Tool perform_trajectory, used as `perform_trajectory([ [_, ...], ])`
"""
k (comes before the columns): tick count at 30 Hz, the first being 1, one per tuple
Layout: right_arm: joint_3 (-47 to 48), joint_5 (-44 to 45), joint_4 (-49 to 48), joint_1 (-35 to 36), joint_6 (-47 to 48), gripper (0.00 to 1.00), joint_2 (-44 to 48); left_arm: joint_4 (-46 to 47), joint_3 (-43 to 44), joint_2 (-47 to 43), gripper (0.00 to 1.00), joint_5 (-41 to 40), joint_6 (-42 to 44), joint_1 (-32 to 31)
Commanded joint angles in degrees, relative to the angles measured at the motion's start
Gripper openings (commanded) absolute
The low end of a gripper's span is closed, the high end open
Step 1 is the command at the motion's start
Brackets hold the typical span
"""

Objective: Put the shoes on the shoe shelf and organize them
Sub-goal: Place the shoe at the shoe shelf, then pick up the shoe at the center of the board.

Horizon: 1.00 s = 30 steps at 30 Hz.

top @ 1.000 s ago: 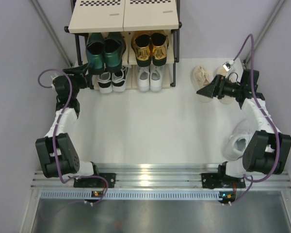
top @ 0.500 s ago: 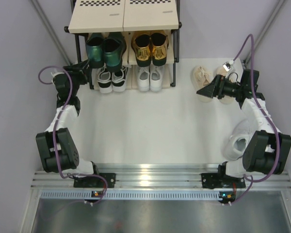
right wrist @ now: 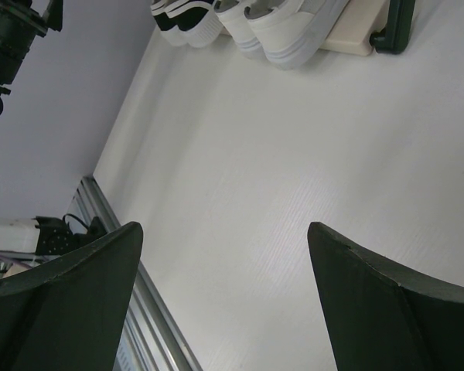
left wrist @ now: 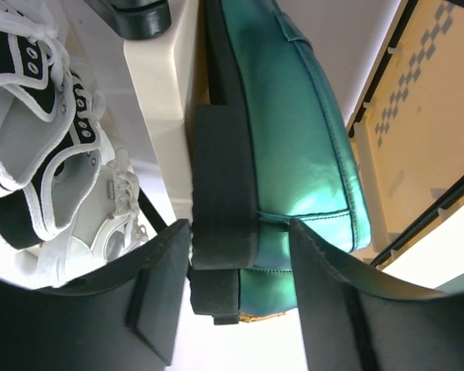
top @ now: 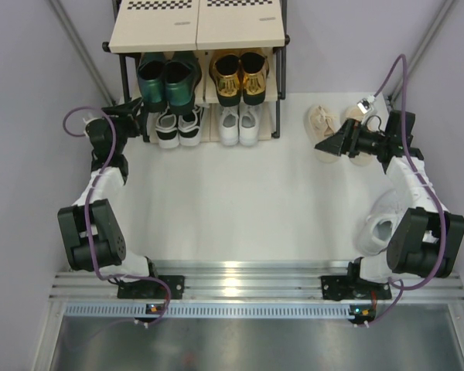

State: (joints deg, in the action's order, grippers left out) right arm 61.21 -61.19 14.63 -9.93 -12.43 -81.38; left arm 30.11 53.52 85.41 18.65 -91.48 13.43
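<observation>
The shoe shelf [top: 197, 35] stands at the back. The glossy green loafers [top: 167, 80] and gold loafers [top: 240, 75] are on its middle tier. The black-and-white sneakers [top: 178, 128] and white lace-ups [top: 239, 125] are on the bottom tier. My left gripper [top: 136, 110] is open at the shelf's left side. In the left wrist view its jaws [left wrist: 238, 232] stand on either side of the green loafer's black heel [left wrist: 224, 224]. My right gripper [top: 327, 145] is open and empty over the floor [right wrist: 224, 232], beside the beige sandals [top: 322, 120]. The chunky white sneakers [top: 379, 220] lie by the right arm.
The shelf's black frame post [top: 124, 85] is close to my left gripper. Grey walls close in both sides. A metal rail [top: 240, 282] with both arm bases runs along the near edge. White floor [top: 232, 201] lies between the arms.
My left wrist has shifted slightly at the shelf's left side. My right gripper has drifted a little to the right, still open.
</observation>
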Motion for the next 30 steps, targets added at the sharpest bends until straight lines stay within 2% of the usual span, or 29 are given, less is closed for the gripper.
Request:
perform_trajectory([
  [1,2.6,-1.1,-0.9,-0.8,1.4,0.88,1.5,5.8,-0.3,-0.4,0.6,0.6,0.5,0.5],
  [6,2.5,-1.1,-0.7,-0.8,1.7,0.88,1.6,3.6,-2.1,-2.8,0.78,-0.2,1.5,0.7],
  [13,2.9,-1.1,-0.6,-0.8,1.7,0.88,1.6,3.0,-3.3,-5.2,0.89,-0.1,2.2,1.8],
  [19,3.8,-0.6,2.6,-0.8,6.0,0.88,2.1,-0.9,-1.4,-10.2,0.95,1.2,7.0,4.0],
  [23,6.8,1.8,8.5,-0.5,11.9,0.88,1.7,-8.3,0.2,-15.1,0.95,3.0,15.9,5.2],
  [24,7.8,2.6,12.3,-0.3,17.1,0.88,1.1,-10.8,0.4,-16.3,0.96,3.1,18.3,5.2],
  [25,9.0,3.6,14.1,-0.2,18.9,0.88,0.6,-16.3,0.8,-19.0,0.96,3.4,21.1,5.2],
  [26,11.4,6.8,15.5,-0.1,20.1,0.88,0.1,-20.1,1.4,-20.5,0.96,3.3,27.5,5.2],
  [30,20.0,18.3,24.6,0.2,25.7,0.87,-6.7,-33.7,-1.7,-29.3,0.98,1.3,39.4,5.1],
])
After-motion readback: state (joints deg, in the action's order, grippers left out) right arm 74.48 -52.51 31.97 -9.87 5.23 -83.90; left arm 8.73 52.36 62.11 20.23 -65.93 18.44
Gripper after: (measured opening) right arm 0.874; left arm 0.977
